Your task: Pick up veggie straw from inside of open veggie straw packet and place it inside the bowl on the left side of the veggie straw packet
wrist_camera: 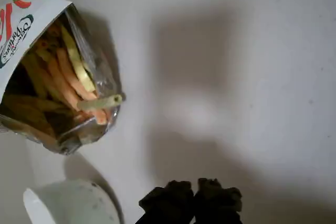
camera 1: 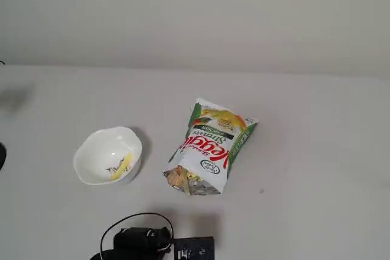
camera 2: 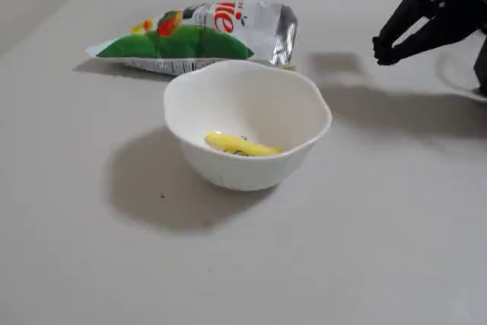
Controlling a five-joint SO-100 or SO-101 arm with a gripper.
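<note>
Right now the pale desk point(camera 1: 317, 150) carries everything, and I'll take it from the biggest thing down. My arm sits at the near edge of the desk in a fixed view, a dark mass with a looping cable, and in a fixed view from the side it reaches in from the upper right corner, raised above the surface and casting a soft shadow below. The veggie straw packet point(camera 1: 213, 147) lies flat near the middle of the desk, its torn silver mouth turned toward my arm; in the wrist view the packet point(wrist_camera: 21, 30) fills the upper left, open, with tan and orange straws point(wrist_camera: 68, 77) jumbled inside and one pale stick lying across the lip. The bowl point(camera 1: 91, 150) stands upright just beside the packet, on its left in a fixed view, the two apart. In a fixed view from the side the bowl point(camera 2: 304, 104) is nearer the camera than the packet point(camera 2: 190, 36). My hand point(camera 2: 383, 49) hangs in the air well clear of both, its two dark fingers point(wrist_camera: 215, 195) pressed together at the tips with nothing between them. The veggie straw point(camera 2: 240, 144) lies on the bowl's floor, a pale yellow stick resting against the inner wall; it also shows in the bowl in a fixed view point(camera 1: 121, 167).
</note>
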